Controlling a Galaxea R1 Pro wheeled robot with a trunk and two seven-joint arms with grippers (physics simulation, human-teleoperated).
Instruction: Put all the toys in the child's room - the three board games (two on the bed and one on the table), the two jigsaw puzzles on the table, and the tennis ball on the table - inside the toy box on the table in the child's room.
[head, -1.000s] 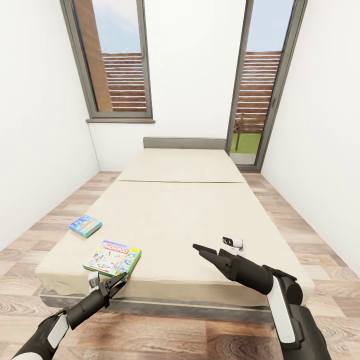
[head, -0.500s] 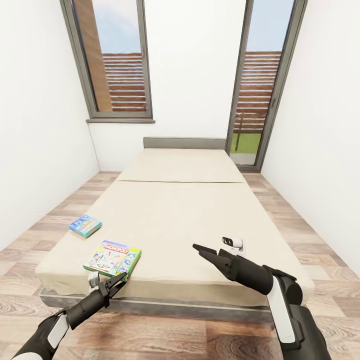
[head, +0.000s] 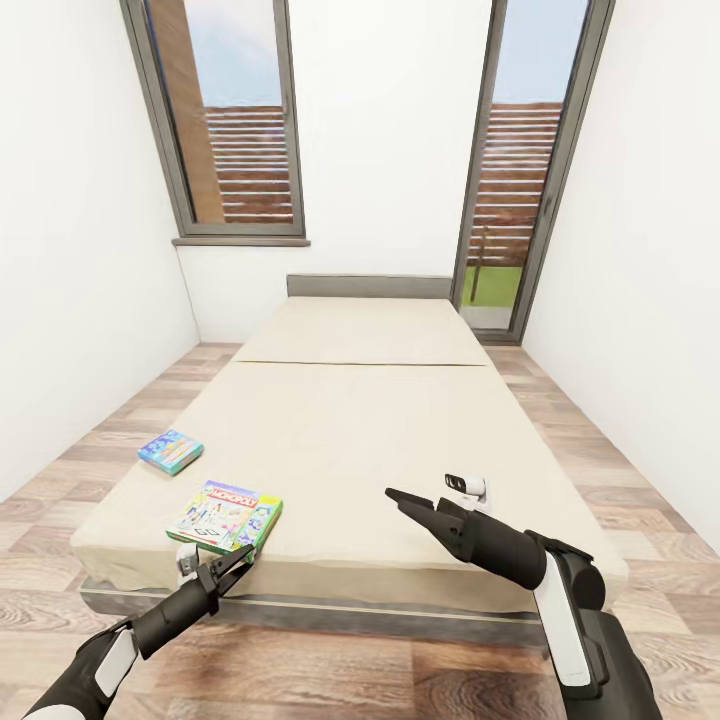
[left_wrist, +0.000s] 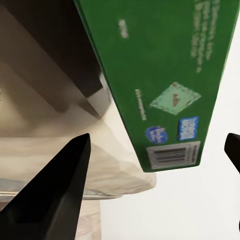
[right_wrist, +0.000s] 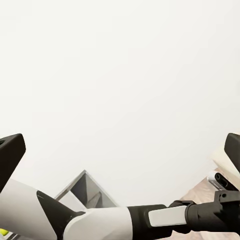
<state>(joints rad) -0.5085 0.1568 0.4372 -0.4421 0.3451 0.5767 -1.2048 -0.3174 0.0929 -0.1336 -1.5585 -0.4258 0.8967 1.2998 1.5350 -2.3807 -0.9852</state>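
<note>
I'm parked at the foot of the bed (head: 360, 420), left gripper (head: 236, 562) lined up on the green-edged board game (head: 225, 516) that lies flat at the near left corner of the mattress, its near edge just at the mattress edge. Left jaws stand wide: in the left wrist view the green side of the box (left_wrist: 165, 80) sits between the two fingertips (left_wrist: 60, 185) with a gap on each side, so nothing is gripped yet. To do this well I'd come in level along the box edge, get the thin side properly between the pads before closing, and avoid nudging it further onto the mattress; the box is thin and flat, so a shallow bite may slip. The blue board game (head: 170, 450) lies further back near the left edge, well apart from the first. Right gripper (head: 400, 497) hovers over the near middle of the bed, empty; in the right wrist view its fingertips sit wide apart. The toy box isn't in front of me here, so I can't say what it holds.
</note>
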